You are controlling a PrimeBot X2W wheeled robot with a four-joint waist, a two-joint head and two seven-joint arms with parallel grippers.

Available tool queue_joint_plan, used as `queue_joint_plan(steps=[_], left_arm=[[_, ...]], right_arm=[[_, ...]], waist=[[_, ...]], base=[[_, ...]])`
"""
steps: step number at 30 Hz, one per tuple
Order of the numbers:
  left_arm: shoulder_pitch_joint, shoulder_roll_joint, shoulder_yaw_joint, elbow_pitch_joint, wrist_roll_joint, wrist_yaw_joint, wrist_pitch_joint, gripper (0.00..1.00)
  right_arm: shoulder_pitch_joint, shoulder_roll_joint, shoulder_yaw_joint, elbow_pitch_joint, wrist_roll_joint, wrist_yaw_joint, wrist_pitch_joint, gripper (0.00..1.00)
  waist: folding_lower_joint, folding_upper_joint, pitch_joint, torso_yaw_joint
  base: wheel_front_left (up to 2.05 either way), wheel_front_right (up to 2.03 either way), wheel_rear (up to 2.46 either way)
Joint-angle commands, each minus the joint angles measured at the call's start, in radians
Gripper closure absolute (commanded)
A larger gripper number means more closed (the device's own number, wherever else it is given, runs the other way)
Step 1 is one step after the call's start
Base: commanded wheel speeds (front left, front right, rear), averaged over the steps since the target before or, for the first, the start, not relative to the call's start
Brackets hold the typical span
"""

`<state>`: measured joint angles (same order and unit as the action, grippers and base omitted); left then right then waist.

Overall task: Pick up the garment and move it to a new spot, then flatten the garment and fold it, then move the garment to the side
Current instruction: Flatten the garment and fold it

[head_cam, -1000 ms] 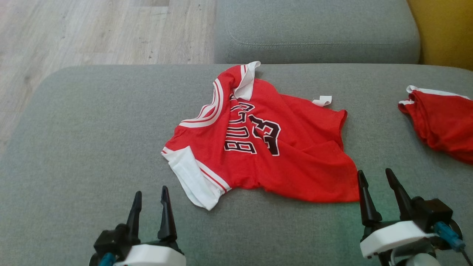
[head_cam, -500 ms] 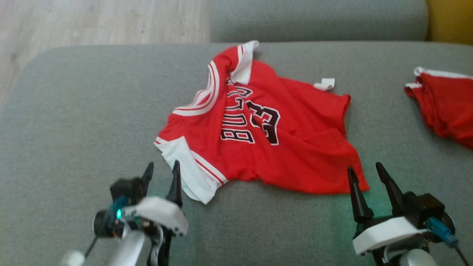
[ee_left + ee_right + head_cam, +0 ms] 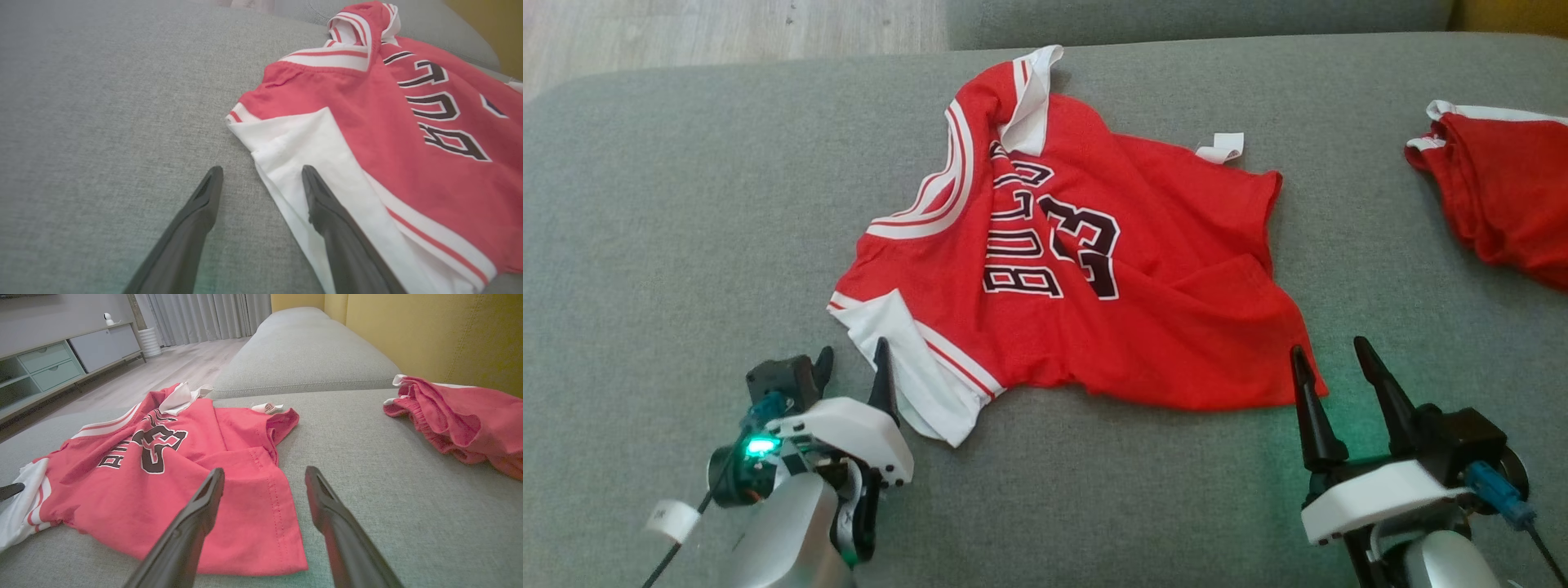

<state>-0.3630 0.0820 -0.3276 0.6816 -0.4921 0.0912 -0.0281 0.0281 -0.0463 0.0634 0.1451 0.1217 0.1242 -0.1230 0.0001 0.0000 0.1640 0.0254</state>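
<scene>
The red basketball jersey [image 3: 1094, 269] lies crumpled, print up, in the middle of the grey sofa cushion [image 3: 686, 204]. A second red garment [image 3: 1503, 212] lies well apart at my right.

I judge the jersey light, thin and limp. It will sag from any hold, and a shallow pinch may take only 1 layer.

- Left gripper [image 3: 853, 359]: fingers spread wide, holding nothing, straddling the edge of the white sleeve [image 3: 310, 147].
- Right gripper [image 3: 1329, 359]: fingers spread wide, empty, straddling the near hem corner [image 3: 282, 522].

Recommended holds are the sleeve at left and the hem corner at right, so that the cloth hangs stretched between 2 points. Whether either fingertip touches fabric I cannot tell.
</scene>
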Motion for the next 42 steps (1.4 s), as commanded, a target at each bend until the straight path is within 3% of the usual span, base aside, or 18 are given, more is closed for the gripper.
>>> queue_joint_plan(steps=[1,13,15,18,23,28,42], left_arm=[[-0.052,0.014,0.027,0.0,-0.001,-0.01,-0.009,0.0],[-0.108,-0.003,-0.01,0.12,-0.01,-0.057,-0.013,0.01],[-0.11,-0.005,-0.016,0.131,-0.01,-0.059,-0.02,0.26],[-0.109,-0.007,-0.023,0.142,-0.007,-0.059,-0.039,0.47],[-0.099,-0.011,-0.036,0.144,-0.005,-0.061,-0.07,0.78],[-0.085,-0.015,-0.043,0.124,-0.006,-0.055,-0.106,1.0],[0.052,0.03,-0.027,-0.093,-0.021,-0.004,-0.137,1.0]], right_arm=[[-0.042,-0.004,0.028,-0.025,-0.002,0.007,-0.006,0.0],[-0.05,-0.004,0.027,-0.017,-0.005,0.007,-0.008,0.0],[-0.049,-0.004,0.023,-0.014,-0.005,0.007,-0.011,0.0],[-0.048,-0.004,0.019,-0.01,-0.003,0.007,-0.013,0.0],[-0.046,-0.004,0.015,-0.006,-0.002,0.007,-0.018,0.0],[-0.045,-0.004,0.009,0.002,0.0,0.007,-0.021,0.0],[-0.025,-0.004,-0.108,0.087,-0.033,0.007,0.101,0.0]], waist=[[-0.0001,0.0,0.002,-0.001],[-0.0001,0.0,0.007,-0.006],[-0.0001,0.0,0.007,-0.004],[-0.0001,0.0,0.004,0.001],[-0.0001,0.0,-0.002,0.012],[-0.0001,0.0,-0.007,0.02],[-0.0001,0.0,-0.014,0.053]], base=[[0.0,0.0,0.0],[0.0,0.0,0.0],[0.0,0.0,0.0],[0.0,0.0,0.0],[0.0,0.0,0.0],[0.0,0.0,0.0],[0.0,0.0,0.0]])
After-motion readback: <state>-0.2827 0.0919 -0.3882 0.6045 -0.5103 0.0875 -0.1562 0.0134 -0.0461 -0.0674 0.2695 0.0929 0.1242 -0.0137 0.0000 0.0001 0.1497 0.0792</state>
